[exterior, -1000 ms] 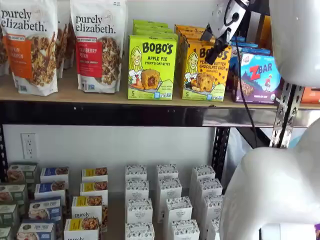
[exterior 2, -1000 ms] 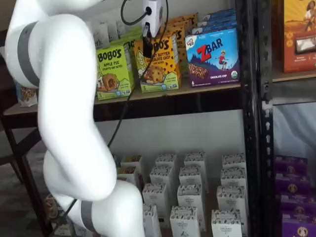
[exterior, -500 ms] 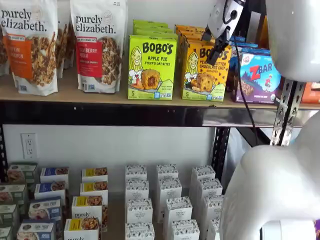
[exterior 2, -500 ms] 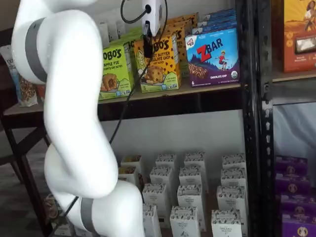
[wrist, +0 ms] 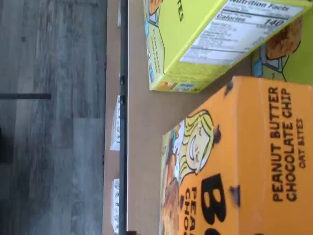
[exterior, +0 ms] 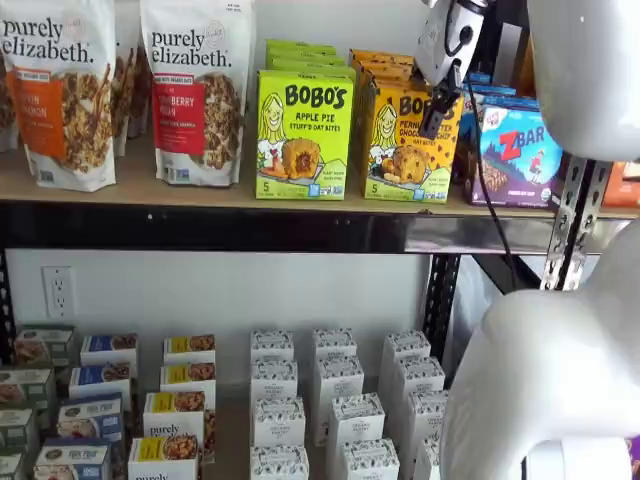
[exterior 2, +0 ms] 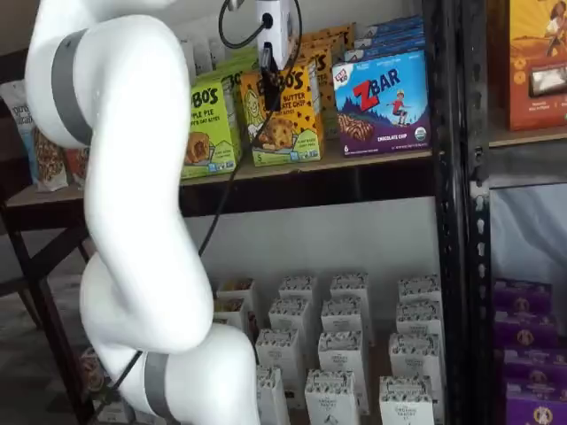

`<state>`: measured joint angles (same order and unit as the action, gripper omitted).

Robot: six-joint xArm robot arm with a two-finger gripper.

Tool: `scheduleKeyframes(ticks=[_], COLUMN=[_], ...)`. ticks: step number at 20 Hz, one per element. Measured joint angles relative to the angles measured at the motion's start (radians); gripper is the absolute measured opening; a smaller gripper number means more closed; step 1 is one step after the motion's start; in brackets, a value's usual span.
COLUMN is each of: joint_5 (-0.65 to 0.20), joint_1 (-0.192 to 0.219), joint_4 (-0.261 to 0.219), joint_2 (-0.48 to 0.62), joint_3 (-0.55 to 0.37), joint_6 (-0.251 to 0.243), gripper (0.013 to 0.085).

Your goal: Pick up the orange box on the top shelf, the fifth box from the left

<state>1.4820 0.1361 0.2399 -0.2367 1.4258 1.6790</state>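
The orange box point(exterior: 405, 150) point(exterior 2: 288, 133) stands upright on the top shelf point(exterior: 150, 190) point(exterior 2: 372, 159) in both shelf views, between a lime-green box and a blue one. My gripper point(exterior: 433, 112) point(exterior 2: 269, 80) hangs in front of the orange box's upper front face, white body above and black fingers pointing down. It is open and nothing is held. The wrist view looks straight onto the orange box point(wrist: 244, 161) from close by, with the shelf board point(wrist: 139, 122) beside it.
A lime-green Bobo's box point(exterior: 303, 135) point(wrist: 195, 39) stands left of the orange one and a blue ZBar box point(exterior: 520, 150) right of it. Granola bags point(exterior: 195, 90) fill the shelf's left. More orange boxes stand behind. A black upright point(exterior 2: 452, 221) is at the right.
The gripper has shifted slightly right and closer to the orange box's face. The arm's white links have swung right in a shelf view. The boxes have not moved.
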Motion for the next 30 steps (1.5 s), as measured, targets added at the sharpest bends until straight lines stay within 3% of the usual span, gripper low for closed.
scheduleKeyframes(ticks=[13, 22, 30], joint_5=[0.016, 0.057, 0.085], joint_1=[-0.009, -0.028, -0.034], joint_4=[-0.030, -0.104, -0.118], joint_2=[0.014, 0.053, 0.073], joint_3=[0.014, 0.077, 0.110], joint_6=[-0.006, -0.021, -0.026], gripper=[0.0850, 0.0850, 0.0850])
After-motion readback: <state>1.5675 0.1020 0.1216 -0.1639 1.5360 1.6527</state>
